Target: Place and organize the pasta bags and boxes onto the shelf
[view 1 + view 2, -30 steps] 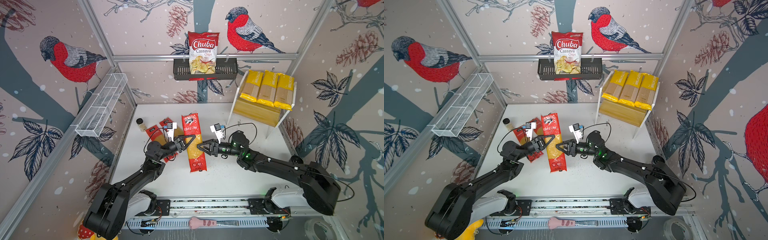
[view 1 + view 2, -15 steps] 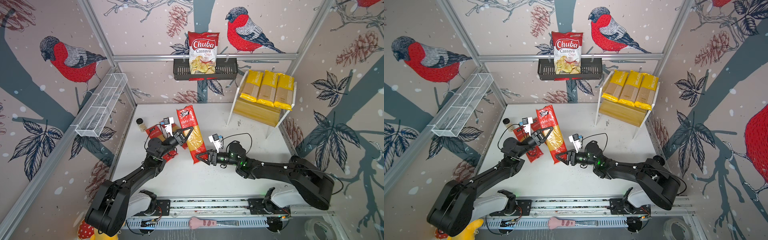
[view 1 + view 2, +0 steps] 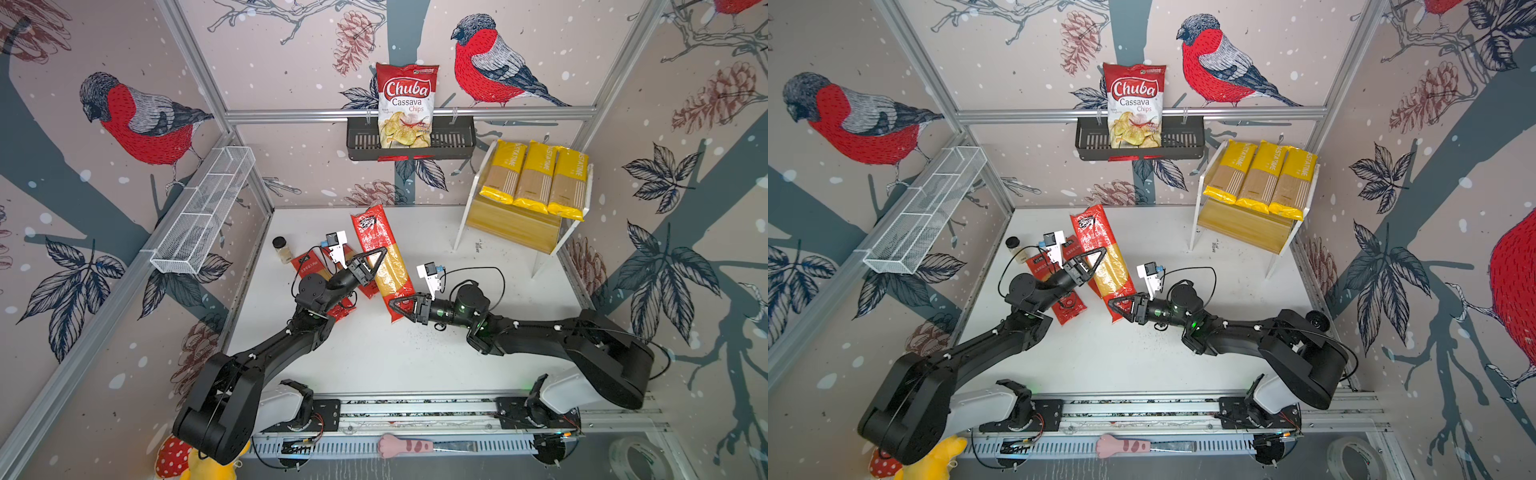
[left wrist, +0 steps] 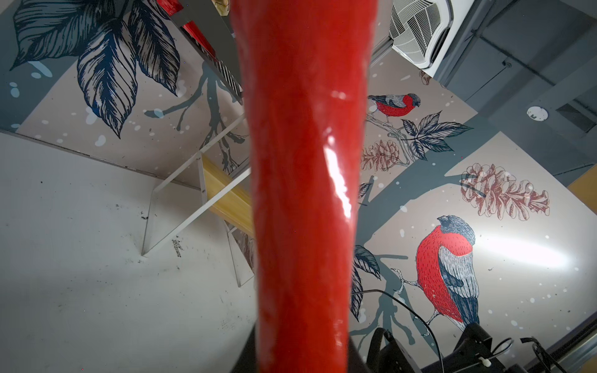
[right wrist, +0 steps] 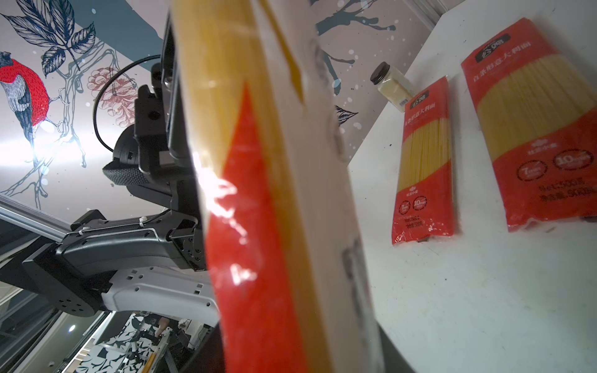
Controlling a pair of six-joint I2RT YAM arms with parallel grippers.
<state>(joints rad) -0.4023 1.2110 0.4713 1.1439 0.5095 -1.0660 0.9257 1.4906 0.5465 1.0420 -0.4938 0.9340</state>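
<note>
Six pasta packets in all: three yellow, three red. The three yellow packets [image 3: 536,178] lie side by side on the top tier of the shelf [image 3: 511,226], their long axes parallel and running from the shelf's back to its front; each reads "PASTATIME" along its length.

One red packet [image 3: 388,274] is raised off the table [image 3: 415,365], left of the shelf and well apart from it in both top views. Its long axis runs from the back wall toward the front rail, the near end angled slightly toward the shelf. The left gripper [image 3: 377,257] is clamped on its middle. The right gripper [image 3: 398,305] sits at its near red end; whether those jaws are closed on it I cannot tell.

The other two red packets [image 5: 423,161] lie flat on the table, farther left of the shelf, under the left arm. They carry Chinese lettering and circles marked "7" and "10".

One jar [image 3: 281,249] stands beside them, on the side away from the shelf. One chips bag [image 3: 407,104], reading "Chuba Cassava Chips", stands in one black basket [image 3: 453,141], up and left of the shelf. One wire basket [image 3: 203,212] hangs far left of the shelf.
</note>
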